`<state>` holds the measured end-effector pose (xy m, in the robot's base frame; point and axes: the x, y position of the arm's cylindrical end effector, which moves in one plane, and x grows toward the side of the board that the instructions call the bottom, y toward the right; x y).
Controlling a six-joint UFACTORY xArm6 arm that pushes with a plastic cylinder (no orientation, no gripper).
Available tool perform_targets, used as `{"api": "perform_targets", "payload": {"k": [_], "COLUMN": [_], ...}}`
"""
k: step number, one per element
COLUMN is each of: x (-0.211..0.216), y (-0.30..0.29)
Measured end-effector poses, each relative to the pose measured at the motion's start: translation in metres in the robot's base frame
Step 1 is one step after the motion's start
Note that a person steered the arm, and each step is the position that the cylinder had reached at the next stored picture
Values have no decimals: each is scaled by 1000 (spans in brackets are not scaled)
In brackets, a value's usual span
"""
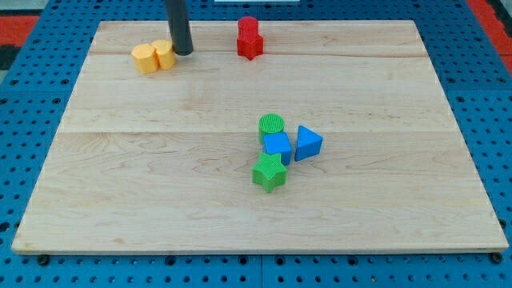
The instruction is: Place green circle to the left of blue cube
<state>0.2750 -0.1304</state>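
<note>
Green and ridged on top, the green circle [272, 124] sits just right of the frame's centre, touching the upper edge of the blue cube [278, 147], with a green star [270, 173] just below and a blue triangle [308, 143] to the right. It looks light, stiff and ready to slide, so I judge a push on its upper-right side would serve. My tip [183, 51] has no jaws to open or close; it rests at upper left beside two yellow blocks [154, 57], and no writing shows.
</note>
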Motion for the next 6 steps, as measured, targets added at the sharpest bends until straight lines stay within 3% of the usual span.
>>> {"api": "perform_targets", "payload": {"k": [1,2,3,4,5,6], "x": [10,63,123,122,103,118], "y": [29,85,92,109,174,207]}}
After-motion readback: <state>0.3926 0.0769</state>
